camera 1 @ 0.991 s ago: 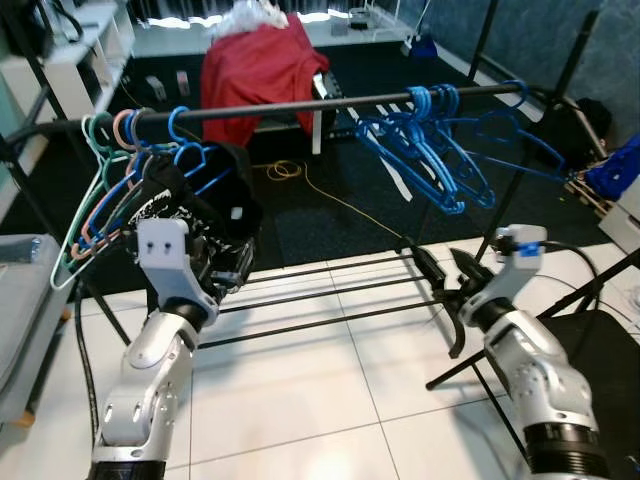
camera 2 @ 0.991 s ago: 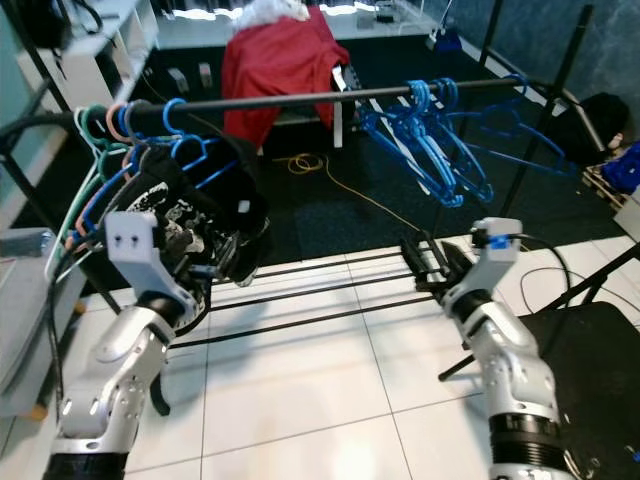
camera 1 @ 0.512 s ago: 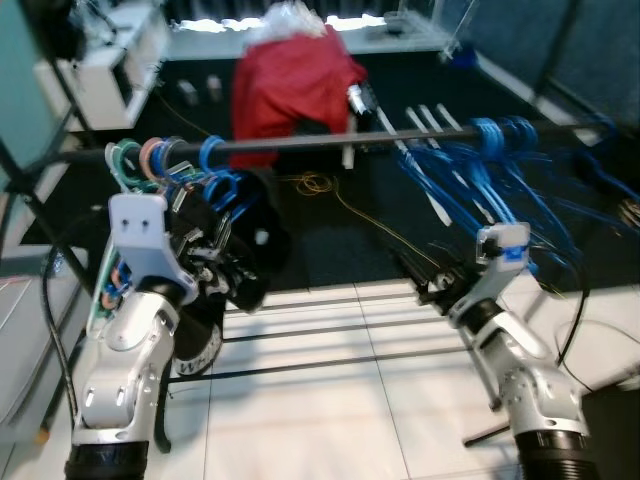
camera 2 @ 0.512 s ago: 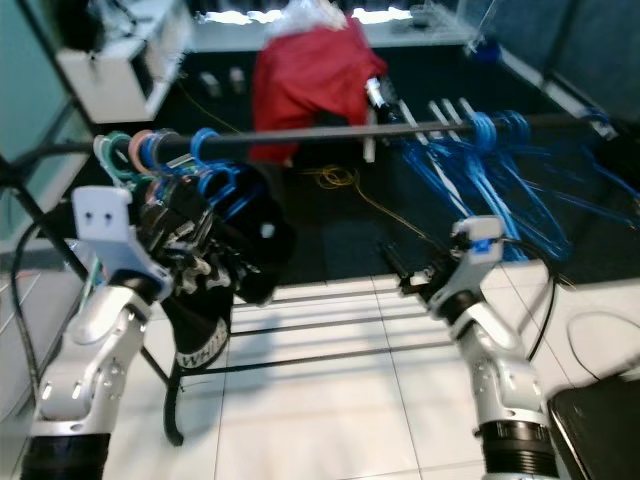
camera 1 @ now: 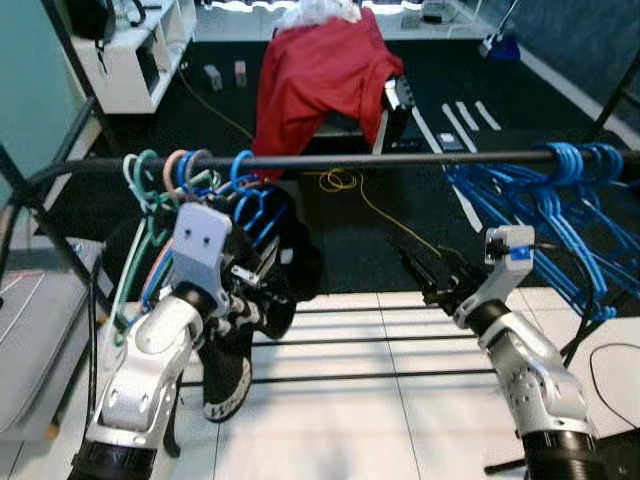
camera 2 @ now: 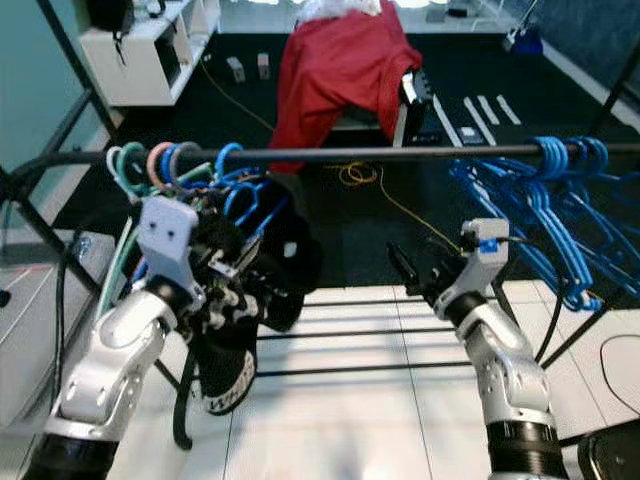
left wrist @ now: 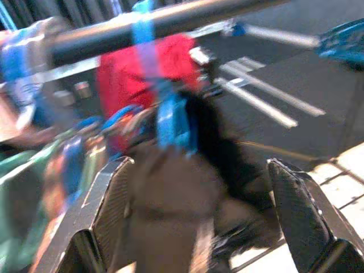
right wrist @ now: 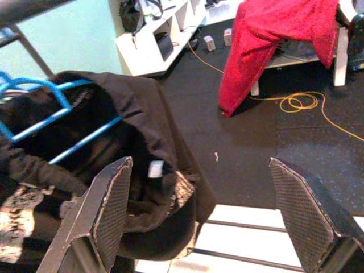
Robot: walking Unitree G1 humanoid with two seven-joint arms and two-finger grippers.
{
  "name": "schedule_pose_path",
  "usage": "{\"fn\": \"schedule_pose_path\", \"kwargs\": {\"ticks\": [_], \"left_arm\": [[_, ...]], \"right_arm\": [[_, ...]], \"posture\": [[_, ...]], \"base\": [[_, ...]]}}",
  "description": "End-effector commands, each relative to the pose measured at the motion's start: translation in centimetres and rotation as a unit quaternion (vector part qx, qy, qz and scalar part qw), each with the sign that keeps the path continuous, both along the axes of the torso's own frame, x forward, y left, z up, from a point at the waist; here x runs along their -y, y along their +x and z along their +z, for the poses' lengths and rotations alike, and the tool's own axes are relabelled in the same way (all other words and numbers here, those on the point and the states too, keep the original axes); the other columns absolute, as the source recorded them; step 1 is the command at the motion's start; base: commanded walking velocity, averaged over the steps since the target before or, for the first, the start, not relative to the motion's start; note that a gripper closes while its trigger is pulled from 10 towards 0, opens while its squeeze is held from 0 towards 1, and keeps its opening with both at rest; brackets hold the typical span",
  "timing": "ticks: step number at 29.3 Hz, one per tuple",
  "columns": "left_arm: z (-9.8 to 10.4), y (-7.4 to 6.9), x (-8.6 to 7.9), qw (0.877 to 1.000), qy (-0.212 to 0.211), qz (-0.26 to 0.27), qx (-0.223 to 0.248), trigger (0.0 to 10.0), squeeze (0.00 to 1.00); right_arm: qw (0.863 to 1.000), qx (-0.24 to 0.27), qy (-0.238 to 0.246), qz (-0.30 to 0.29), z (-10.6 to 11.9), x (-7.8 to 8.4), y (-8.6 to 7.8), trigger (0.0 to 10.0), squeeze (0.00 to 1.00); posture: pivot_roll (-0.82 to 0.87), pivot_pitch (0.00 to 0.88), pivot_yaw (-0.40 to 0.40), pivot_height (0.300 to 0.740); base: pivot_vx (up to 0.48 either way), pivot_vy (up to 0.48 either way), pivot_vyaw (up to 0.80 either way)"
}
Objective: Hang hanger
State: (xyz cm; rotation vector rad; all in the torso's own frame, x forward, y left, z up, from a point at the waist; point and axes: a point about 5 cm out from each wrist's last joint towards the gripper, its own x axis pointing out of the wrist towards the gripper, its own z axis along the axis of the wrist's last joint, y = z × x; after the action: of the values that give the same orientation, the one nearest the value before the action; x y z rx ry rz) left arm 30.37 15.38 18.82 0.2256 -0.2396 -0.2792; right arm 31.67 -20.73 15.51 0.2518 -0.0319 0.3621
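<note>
A black rail (camera 1: 400, 160) runs across in front of me. A blue hanger (left wrist: 170, 114) hooks over it and carries a black garment (camera 1: 240, 340) with white print. My left gripper (camera 1: 262, 300) is pressed up against this garment just below the rail. In the left wrist view its fingers (left wrist: 108, 216) stand wide apart, open, with the garment and the hanger's neck between them. To the right, my right gripper (camera 1: 430, 275) is held out below the rail, open and holding nothing.
Green, pink and blue hooks (camera 1: 165, 170) crowd the rail's left end. Several bare blue hangers (camera 1: 560, 200) hang at its right end. Low rack bars (camera 1: 380, 340) cross the white tiles. Beyond lie a red cloth (camera 1: 320, 70), a yellow cable (camera 1: 335, 180) and white shelves (camera 1: 130, 50).
The camera has swung and come closer, so the whole scene has shifted right. My left arm is still near the rail with the black garment. The right gripper stays open.
</note>
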Motion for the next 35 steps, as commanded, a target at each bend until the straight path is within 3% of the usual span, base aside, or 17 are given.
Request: {"fn": "schedule_pose_path", "kwargs": {"ticks": [1, 4, 9, 14, 16, 19, 25, 35], "left_arm": [[0.0, 0.4, -0.7, 0.999, 0.021, 0.029, 0.006, 10.0, 0.00], [0.4, 1.1, -1.9, 0.997, 0.020, 0.073, 0.011, 10.0, 0.00], [0.1, 1.3, -2.0, 0.997, 0.012, 0.071, -0.001, 10.0, 0.00], [-1.1, 1.1, 0.1, 0.999, 0.001, 0.010, -0.039, 10.0, 0.00], [-1.7, 1.2, 1.7, 0.998, -0.008, -0.024, -0.058, 10.0, 0.00], [-1.8, 1.4, 2.1, 0.998, -0.007, -0.029, -0.060, 10.0, 0.00], [-2.0, 2.2, 2.1, 0.998, -0.002, 0.007, -0.064, 10.0, 0.00], [-1.1, 3.2, 0.8, 0.996, -0.034, 0.064, -0.050, 10.0, 0.00]], "right_arm": [[1.000, -0.009, 0.000, -0.004, -0.4, 0.1, -0.3, 10.0, 0.00], [1.000, -0.009, 0.000, -0.004, -0.4, 0.1, -0.3, 10.0, 0.00], [1.000, -0.009, -0.001, -0.004, -0.3, 0.2, -0.4, 10.0, 0.00], [1.000, -0.009, -0.003, -0.005, -0.3, 0.1, -0.5, 10.0, 0.00], [1.000, -0.009, -0.002, -0.006, -0.3, 0.1, -0.6, 10.0, 0.00], [1.000, -0.009, -0.002, -0.007, -0.3, 0.1, -0.5, 10.0, 0.00], [1.000, -0.009, 0.000, -0.007, -0.2, 0.0, -0.7, 10.0, 0.00], [1.000, -0.009, 0.004, -0.008, -0.2, 0.0, -0.9, 10.0, 0.00]], "posture": [[-0.10, 0.098, -0.011, 0.740], [-0.10, 0.101, -0.008, 0.740], [-0.10, 0.104, -0.007, 0.740], [-0.10, 0.114, -0.006, 0.740], [-0.11, 0.107, -0.005, 0.740], [-0.11, 0.107, -0.005, 0.740], [-0.11, 0.119, 0.003, 0.740], [-0.11, 0.127, 0.007, 0.740]], "base": [[0.000, 0.000, 0.00], [0.000, 0.000, 0.00], [0.000, 0.000, 0.00], [0.000, 0.000, 0.00], [0.000, 0.000, 0.00], [0.000, 0.000, 0.00], [0.000, 0.000, 0.00], [0.000, 0.000, 0.00]]}}
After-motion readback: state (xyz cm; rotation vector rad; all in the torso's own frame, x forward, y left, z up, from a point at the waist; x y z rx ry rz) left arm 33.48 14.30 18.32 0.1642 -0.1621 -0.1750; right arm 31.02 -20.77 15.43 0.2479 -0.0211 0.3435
